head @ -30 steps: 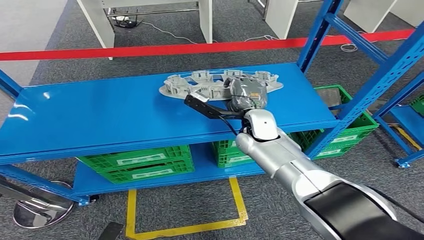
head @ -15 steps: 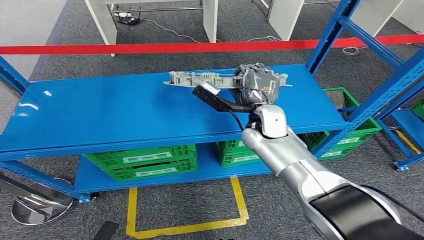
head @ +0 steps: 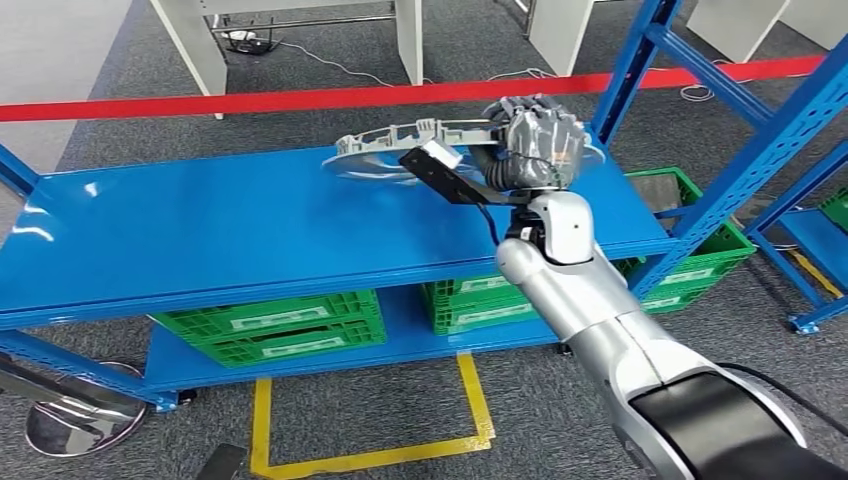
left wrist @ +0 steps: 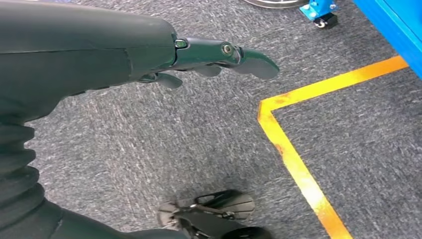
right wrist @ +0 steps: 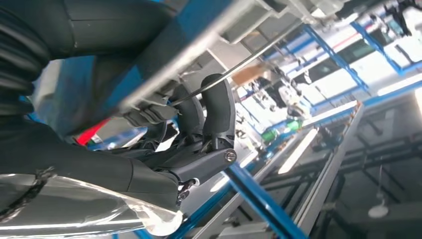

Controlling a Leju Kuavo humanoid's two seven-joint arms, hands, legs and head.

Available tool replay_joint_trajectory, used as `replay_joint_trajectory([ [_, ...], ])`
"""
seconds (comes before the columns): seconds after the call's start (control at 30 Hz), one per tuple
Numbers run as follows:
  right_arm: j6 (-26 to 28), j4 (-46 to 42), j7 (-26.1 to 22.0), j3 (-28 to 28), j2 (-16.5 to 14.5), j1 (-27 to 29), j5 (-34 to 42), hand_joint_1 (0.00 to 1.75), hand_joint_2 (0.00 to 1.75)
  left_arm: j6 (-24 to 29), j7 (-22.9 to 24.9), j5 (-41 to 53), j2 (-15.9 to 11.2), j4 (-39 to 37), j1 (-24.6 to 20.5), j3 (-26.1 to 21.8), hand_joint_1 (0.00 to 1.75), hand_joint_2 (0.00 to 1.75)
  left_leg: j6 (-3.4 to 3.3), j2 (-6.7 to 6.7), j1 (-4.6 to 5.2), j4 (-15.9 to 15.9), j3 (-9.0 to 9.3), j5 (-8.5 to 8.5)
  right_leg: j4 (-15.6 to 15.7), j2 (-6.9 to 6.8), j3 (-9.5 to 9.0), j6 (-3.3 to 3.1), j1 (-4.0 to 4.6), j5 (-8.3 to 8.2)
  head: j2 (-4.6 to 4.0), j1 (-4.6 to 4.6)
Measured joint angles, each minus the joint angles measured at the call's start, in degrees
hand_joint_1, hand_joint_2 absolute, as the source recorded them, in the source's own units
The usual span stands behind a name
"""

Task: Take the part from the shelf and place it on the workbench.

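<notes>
Right hand point(head: 533, 148) hides the part's point(head: 400, 140) right end

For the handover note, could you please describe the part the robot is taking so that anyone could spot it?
Find the blue shelf, its top level bare. Over its far right end, the right robot hand holds the part lifted and tilted. It is a flat, pale grey, oval frame with cut-out openings, unlike the green crates below.

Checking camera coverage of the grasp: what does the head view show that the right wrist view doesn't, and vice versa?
Head only: the whole grey part lifted off the blue shelf, green crates below, red tape. Right wrist only: fingers curled round the part's edge from beneath, ceiling lights behind. Both: right robot hand gripping the part, blue racking.
</notes>
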State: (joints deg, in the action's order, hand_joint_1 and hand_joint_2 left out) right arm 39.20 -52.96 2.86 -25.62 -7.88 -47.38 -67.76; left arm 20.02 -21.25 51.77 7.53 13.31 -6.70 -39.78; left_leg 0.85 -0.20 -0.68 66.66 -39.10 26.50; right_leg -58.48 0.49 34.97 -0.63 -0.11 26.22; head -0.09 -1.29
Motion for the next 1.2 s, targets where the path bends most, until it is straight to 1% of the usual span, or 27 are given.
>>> replay_joint_trajectory([
  [0.03,-0.1,-0.6,-0.1,0.4,0.0,-0.5,0.1,1.75,1.75,0.0,0.1,0.1,0.0,0.0,-0.1,0.0,0.00,1.75,-0.22,0.00,0.08,-3.4,1.53,-1.25,-0.2,0.07,0.08,0.13,0.11,0.10,0.00,-0.02],
  [0.07,-0.1,-1.0,-0.2,0.7,0.1,-1.1,0.1,1.75,1.75,0.0,0.2,0.2,0.0,0.0,-0.2,0.0,0.00,1.75,-0.44,0.01,0.16,-5.7,2.51,-1.74,-0.3,0.12,0.24,0.34,0.21,0.13,0.00,-0.03],
  [0.17,-0.3,-2.0,-0.4,1.4,0.3,-2.0,0.7,1.75,1.75,0.1,0.4,0.3,0.2,0.0,-0.4,0.0,0.00,1.75,-1.06,0.01,0.23,-7.2,2.95,-1.48,-0.3,0.12,0.67,1.08,0.31,0.11,0.00,-0.05],
  [0.23,-0.4,-2.7,-0.8,1.8,0.6,-2.7,1.6,1.75,1.75,0.2,0.4,0.3,0.2,0.0,-0.5,0.0,0.00,1.75,-1.65,0.00,0.02,-7.5,3.01,-1.70,-1.8,0.03,1.58,1.67,0.19,1.35,0.01,-0.17],
  [0.27,-0.6,-2.8,-1.0,2.0,0.8,-3.3,2.1,1.75,1.75,0.3,0.4,0.3,0.3,0.0,-0.5,0.0,0.00,1.75,-1.92,0.01,-0.10,-7.7,3.05,-1.79,-4.1,0.01,2.74,1.97,0.11,2.75,0.01,-0.27],
  [0.33,-1.3,-3.0,-1.5,2.4,1.4,-4.5,3.1,1.75,1.75,0.4,0.4,0.3,0.3,0.0,-0.5,-0.1,0.00,1.75,-2.17,0.00,-0.11,-7.6,3.03,-1.81,-11.3,-0.04,6.15,2.44,-0.06,5.99,0.01,-0.48],
  [0.37,-1.8,-3.0,-1.6,2.5,1.7,-5.1,3.5,1.75,1.75,0.4,0.4,0.4,0.4,0.0,-0.5,-0.1,0.00,1.75,-2.20,0.00,-0.11,-7.6,3.04,-1.81,-14.4,-0.05,7.71,2.59,-0.12,6.82,0.00,-0.46],
  [0.4,-2.3,-3.0,-1.7,2.5,1.9,-5.7,3.8,1.75,1.75,0.4,0.4,0.4,0.4,0.0,-0.5,-0.1,0.00,1.75,-2.20,0.00,-0.12,-7.6,3.07,-1.79,-15.7,-0.07,8.50,2.68,-0.19,6.60,0.00,-0.49],
  [0.43,-2.9,-3.1,-1.8,2.6,2.2,-6.3,4.0,1.75,1.75,0.4,0.3,0.4,0.4,0.0,-0.5,-0.1,0.00,1.75,-2.19,-0.03,-0.12,-7.6,3.10,-1.77,-14.9,-0.08,8.31,2.71,-0.27,5.40,0.00,-0.49],
  [0.47,-3.3,-3.2,-1.8,2.6,2.4,-7.0,4.2,1.75,1.75,0.4,0.3,0.4,0.4,0.0,-0.5,-0.1,0.00,1.75,-2.15,-0.06,-0.12,-7.6,3.14,-1.74,-12.1,-0.11,7.11,2.67,-0.36,3.46,0.00,-0.48],
  [0.5,-3.7,-3.3,-1.8,2.7,2.6,-7.8,4.3,1.75,1.75,0.5,0.3,0.4,0.4,0.0,-0.5,-0.1,0.00,1.75,-2.05,-0.09,-0.11,-7.6,3.18,-1.68,-8.2,-0.17,5.37,2.60,-0.43,1.53,0.00,-0.49],
  [0.53,-4.0,-3.5,-1.8,2.7,2.9,-8.6,4.4,1.75,1.75,0.5,0.3,0.4,0.5,0.0,-0.5,-0.1,0.00,1.75,-1.85,-0.13,-0.01,-7.5,3.12,-1.64,-4.6,-0.21,3.53,2.50,-0.39,0.27,0.00,-0.50],
  [0.57,-4.3,-3.6,-1.8,2.8,3.0,-9.4,4.4,1.75,1.75,0.6,0.3,0.4,0.5,0.0,-0.5,-0.1,0.00,1.75,-1.60,-0.16,0.09,-7.5,3.04,-1.64,-2.0,-0.20,2.19,2.32,-0.35,-0.39,0.00,-0.46],
  [0.6,-4.5,-3.8,-1.8,2.7,3.1,-10.0,4.3,1.75,1.75,0.6,0.3,0.4,0.5,0.0,-0.5,-0.1,0.00,1.75,-1.30,-0.17,0.16,-7.5,2.95,-1.70,-0.8,-0.16,1.46,2.09,-0.23,-0.46,0.00,-0.44],
  [0.67,-4.7,-4.0,-1.8,2.7,3.3,-10.6,4.3,1.75,1.75,0.6,0.3,0.4,0.5,0.0,-0.5,-0.1,0.00,1.75,-0.68,-0.16,0.15,-7.5,2.92,-1.84,-0.5,-0.03,1.21,1.45,-0.11,-0.39,0.00,-0.40],
  [0.73,-4.8,-4.2,-1.7,2.7,3.5,-10.8,4.2,1.75,1.75,0.7,0.3,0.5,0.6,0.0,-0.5,-0.1,0.00,1.75,-0.08,-0.10,0.06,-6.5,2.60,-0.93,-0.3,-0.08,1.05,0.80,-0.26,-0.52,0.00,-0.32],
  [0.77,-4.8,-4.3,-1.7,2.7,3.5,-10.9,4.1,1.75,1.75,0.7,0.3,0.5,0.6,0.0,-0.5,-0.2,0.00,1.75,0.17,-0.07,0.03,-4.6,1.83,0.31,-0.1,-0.12,0.95,0.49,-0.38,-0.57,0.00,-0.23],
  [0.8,-4.8,-4.4,-1.7,2.7,3.5,-11.1,4.0,1.75,1.75,0.7,0.2,0.5,0.6,0.0,-0.5,-0.2,0.00,1.75,0.35,-0.03,0.00,-1.5,0.49,2.06,-0.1,-0.15,0.90,0.26,-0.39,-0.55,0.00,-0.15],
  [0.87,-4.9,-4.4,-1.6,2.7,3.5,-11.2,3.7,1.75,1.75,0.7,0.2,0.5,0.6,0.0,-0.4,-0.2,0.00,1.75,0.51,0.00,-0.02,6.0,-2.77,5.29,-0.1,-0.14,0.88,-0.02,-0.26,-0.49,0.00,-0.10],
  [0.9,-5.1,-4.4,-1.6,2.7,3.5,-11.2,3.7,1.75,1.75,0.7,0.2,0.5,0.6,0.0,-0.4,-0.2,0.00,1.75,0.48,0.00,-0.01,8.3,-3.71,5.78,-0.1,-0.10,0.85,-0.08,-0.16,-0.47,0.00,-0.10],
  [0.93,-5.2,-4.5,-1.5,2.6,3.6,-11.3,3.6,1.75,1.75,0.7,0.1,0.5,0.6,0.0,-0.4,-0.2,0.00,1.75,0.35,0.00,0.01,8.5,-3.71,5.16,-0.2,-0.03,0.80,-0.10,-0.05,-0.46,0.00,-0.10],
  [0.97,-5.4,-4.6,-1.4,2.6,3.6,-11.4,3.6,1.75,1.75,0.8,0.1,0.5,0.6,0.0,-0.4,-0.2,0.00,1.75,0.11,0.00,0.05,6.4,-2.68,3.57,-0.2,0.04,0.72,-0.09,0.05,-0.45,0.01,-0.10],
  [1.0,-5.5,-4.8,-1.2,2.6,3.6,-11.5,3.5,1.75,1.75,0.8,0.1,0.5,0.6,0.0,-0.4,-0.2,0.00,1.75,-0.27,0.00,0.14,2.7,-0.93,1.43,-0.2,0.10,0.62,-0.09,0.13,-0.42,0.01,-0.09],
  [1.03,-5.5,-5.0,-1.2,2.6,3.6,-11.8,3.5,1.75,1.75,0.9,0.1,0.5,0.5,0.0,-0.4,-0.2,0.00,1.75,-0.67,0.02,0.32,-1.0,0.91,-0.16,-0.2,0.13,0.59,-0.02,0.26,-0.38,0.00,-0.13],
  [1.07,-5.6,-5.3,-1.1,2.5,3.6,-12.1,3.4,1.75,1.75,0.9,0.1,0.5,0.5,0.0,-0.4,-0.2,0.00,1.75,-1.02,0.02,0.48,-4.3,2.43,-1.16,-0.3,0.14,0.66,0.09,0.35,-0.36,0.00,-0.13],
  [1.1,-5.7,-5.6,-1.0,2.5,3.7,-12.3,3.4,1.75,1.75,1.0,0.0,0.5,0.5,0.0,-0.4,-0.2,0.00,1.75,-1.27,0.02,0.65,-6.3,3.29,-1.48,-0.3,0.12,0.80,0.26,0.40,-0.40,0.00,-0.14],
  [1.2,-5.9,-6.4,-0.8,2.4,4.0,-12.7,3.3,1.75,1.75,1.0,0.0,0.5,0.5,0.0,-0.4,-0.2,0.00,1.75,-1.64,-0.06,0.61,-7.7,3.63,-1.29,-0.3,-0.01,1.28,1.00,0.40,-0.42,0.00,-0.14],
])
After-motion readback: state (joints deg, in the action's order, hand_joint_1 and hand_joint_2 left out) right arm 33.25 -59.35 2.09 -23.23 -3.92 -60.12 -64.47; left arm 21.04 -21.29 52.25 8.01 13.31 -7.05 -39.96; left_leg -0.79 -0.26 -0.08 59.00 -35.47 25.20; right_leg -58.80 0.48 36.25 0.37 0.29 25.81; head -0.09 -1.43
